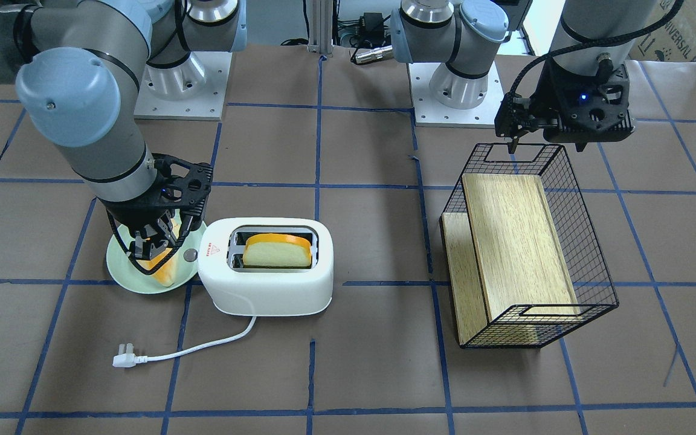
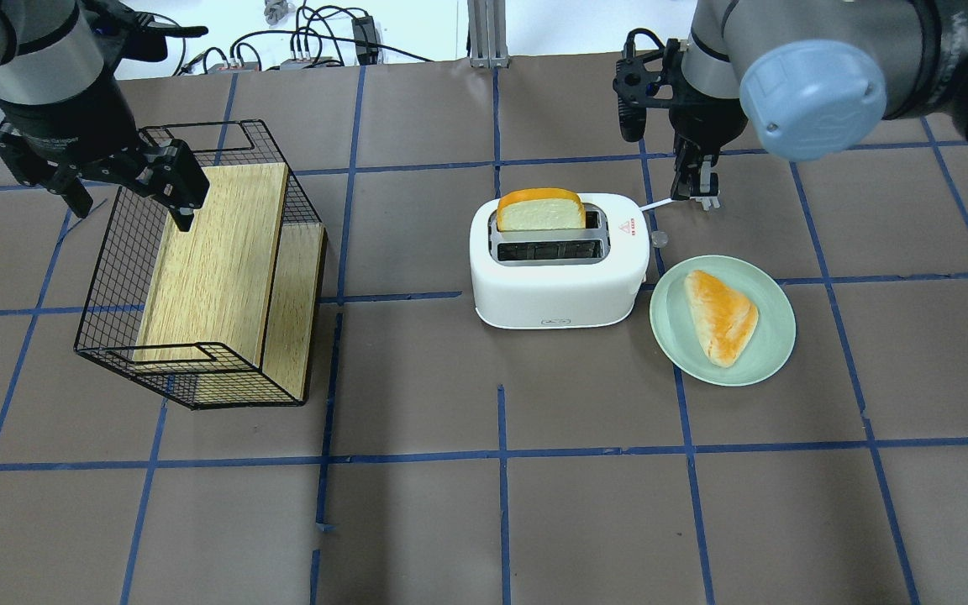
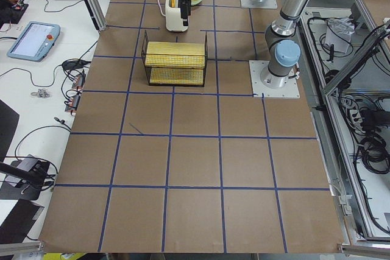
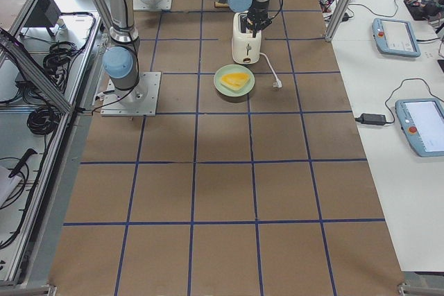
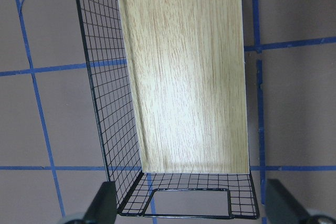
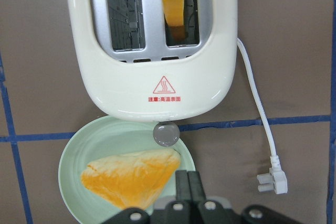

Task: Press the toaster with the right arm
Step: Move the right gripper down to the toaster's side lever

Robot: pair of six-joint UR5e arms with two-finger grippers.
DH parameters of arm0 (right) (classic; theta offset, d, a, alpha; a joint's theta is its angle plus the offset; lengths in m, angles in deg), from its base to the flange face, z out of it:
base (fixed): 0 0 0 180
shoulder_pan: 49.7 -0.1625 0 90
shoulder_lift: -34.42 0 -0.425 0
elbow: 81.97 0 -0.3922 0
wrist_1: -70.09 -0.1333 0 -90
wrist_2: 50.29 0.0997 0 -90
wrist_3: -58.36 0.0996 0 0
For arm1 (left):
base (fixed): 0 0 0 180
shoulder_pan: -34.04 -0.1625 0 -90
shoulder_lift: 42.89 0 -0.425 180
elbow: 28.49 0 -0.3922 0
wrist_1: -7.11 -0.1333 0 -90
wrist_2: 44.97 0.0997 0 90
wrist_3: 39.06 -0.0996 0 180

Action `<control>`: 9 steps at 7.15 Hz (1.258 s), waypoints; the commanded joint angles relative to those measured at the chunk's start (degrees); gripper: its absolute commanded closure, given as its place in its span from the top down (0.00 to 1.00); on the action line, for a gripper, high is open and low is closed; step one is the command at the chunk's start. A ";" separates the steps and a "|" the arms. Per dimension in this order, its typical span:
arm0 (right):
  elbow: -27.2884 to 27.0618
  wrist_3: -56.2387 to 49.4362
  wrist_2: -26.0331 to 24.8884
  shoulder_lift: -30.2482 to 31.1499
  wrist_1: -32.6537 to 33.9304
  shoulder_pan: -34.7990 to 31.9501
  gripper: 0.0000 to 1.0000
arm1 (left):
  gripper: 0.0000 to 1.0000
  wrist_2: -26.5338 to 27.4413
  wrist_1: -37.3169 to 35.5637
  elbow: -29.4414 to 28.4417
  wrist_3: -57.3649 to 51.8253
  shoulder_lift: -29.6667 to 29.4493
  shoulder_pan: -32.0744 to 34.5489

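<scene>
The white two-slot toaster (image 1: 266,290) stands on the table, also in the overhead view (image 2: 560,294) and the right wrist view (image 6: 157,77). A bread slice (image 2: 541,210) stands in one slot. The grey knob (image 6: 166,134) sticks out of the end with the red triangle. My right gripper (image 1: 142,251) hangs above the pale green plate (image 2: 774,336), just off the toaster's knob end. Its fingers (image 6: 189,187) are pressed together and hold nothing. My left gripper (image 2: 131,206) is open and empty above the wire basket's (image 2: 114,277) end.
A toasted bread piece (image 2: 721,315) lies on the plate, which touches the toaster's knob end. The white cord ends in a plug (image 1: 124,360) on the table. The tilted wire basket (image 1: 589,241) holds a wooden board (image 5: 184,77).
</scene>
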 commanded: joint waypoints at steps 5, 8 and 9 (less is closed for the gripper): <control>-7.67 -0.28 2.08 -0.27 8.92 -0.15 0.06 | 1.00 0.00 0.00 0.00 -0.02 0.00 0.00; -10.13 -0.37 1.56 -0.45 11.64 0.20 0.07 | 1.00 0.00 0.00 0.00 -0.02 0.00 0.00; -10.40 -0.28 1.73 -0.54 12.61 0.20 0.07 | 1.00 0.00 0.00 0.00 -0.02 0.00 0.00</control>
